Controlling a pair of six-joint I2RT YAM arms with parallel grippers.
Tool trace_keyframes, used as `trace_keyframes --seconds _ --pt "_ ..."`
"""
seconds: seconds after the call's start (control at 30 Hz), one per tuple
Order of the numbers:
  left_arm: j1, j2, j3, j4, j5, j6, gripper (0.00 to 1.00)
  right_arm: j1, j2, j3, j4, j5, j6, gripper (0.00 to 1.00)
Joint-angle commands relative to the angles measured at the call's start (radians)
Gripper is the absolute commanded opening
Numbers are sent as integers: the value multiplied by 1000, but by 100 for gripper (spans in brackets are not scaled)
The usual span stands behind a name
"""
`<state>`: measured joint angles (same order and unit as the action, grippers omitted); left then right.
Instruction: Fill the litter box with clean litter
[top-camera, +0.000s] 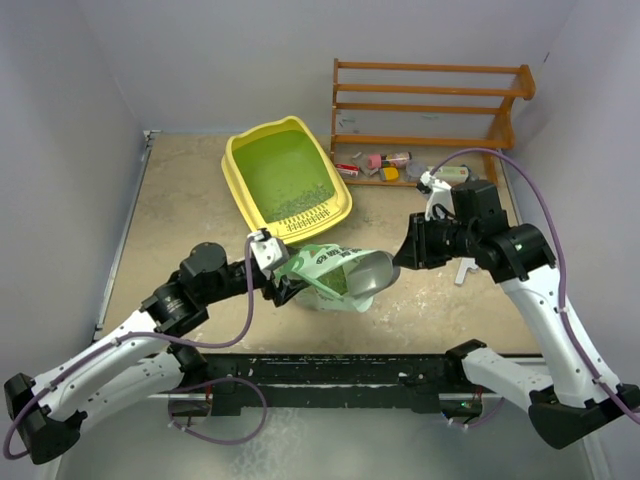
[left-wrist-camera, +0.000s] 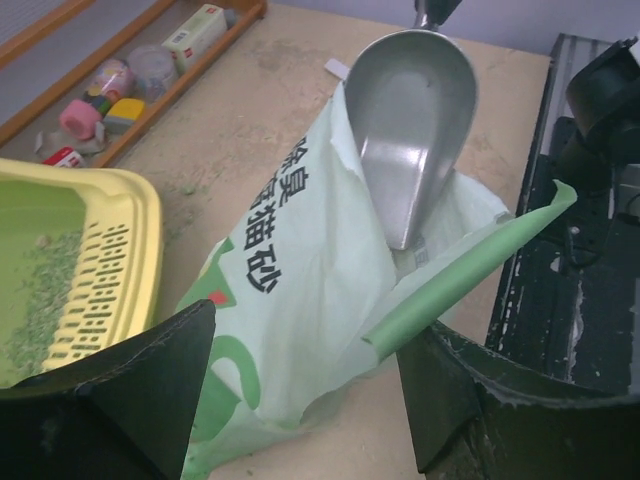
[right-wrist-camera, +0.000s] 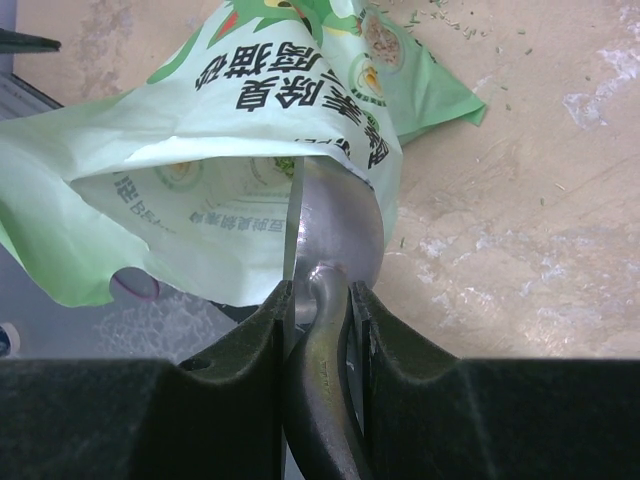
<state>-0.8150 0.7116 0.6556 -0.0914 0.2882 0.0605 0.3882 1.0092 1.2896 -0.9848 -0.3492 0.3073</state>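
There, the right gripper (right-wrist-camera: 318, 300) is clenched on the handle of the grey metal scoop (right-wrist-camera: 340, 240), whose bowl is tucked into the mouth of the soft pale-green plastic bag (top-camera: 325, 265) at mid-frame overhead. The left gripper (left-wrist-camera: 305, 400) is spread wide, jaws either side of the bag, nothing pinched. At upper centre sits the large yellow plastic litter box (top-camera: 305, 218), with clean litter granules (top-camera: 300, 200) strewn over its green floor near the grille.

The bag (top-camera: 325, 272) lies on the table (top-camera: 180, 200), just in front of the litter box (top-camera: 237, 185). The scoop (top-camera: 373, 272) sits in the bag's mouth, on its right side. Some litter (top-camera: 300, 203) lies in the box's near end. The rack (top-camera: 430, 108) stands behind and to the right of the box.
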Motion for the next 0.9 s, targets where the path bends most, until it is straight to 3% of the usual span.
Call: trace_keyframes --seconds 0.0,0.07,0.17,0.2,0.27,0.43,0.63,0.87 --pt "-5 35 3 135 126 -29 71 2 8 11 83 44 -27 0" --pt "-5 34 -7 150 146 -31 61 4 12 10 102 40 -23 0" --pt "-5 43 -13 159 166 -28 39 7 33 16 117 32 -21 0" --pt "-6 50 -12 158 162 -25 30 11 39 19 123 30 -20 0" --pt "-6 47 -11 170 134 -23 2 18 46 19 139 38 -15 0" --pt "-5 49 -8 244 25 -29 0 36 54 18 197 85 5 0" --pt "-6 115 4 350 -3 -56 0 64 101 56 205 136 -2 0" --pt "-4 85 -16 443 -93 -65 0 182 178 107 193 284 -17 0"
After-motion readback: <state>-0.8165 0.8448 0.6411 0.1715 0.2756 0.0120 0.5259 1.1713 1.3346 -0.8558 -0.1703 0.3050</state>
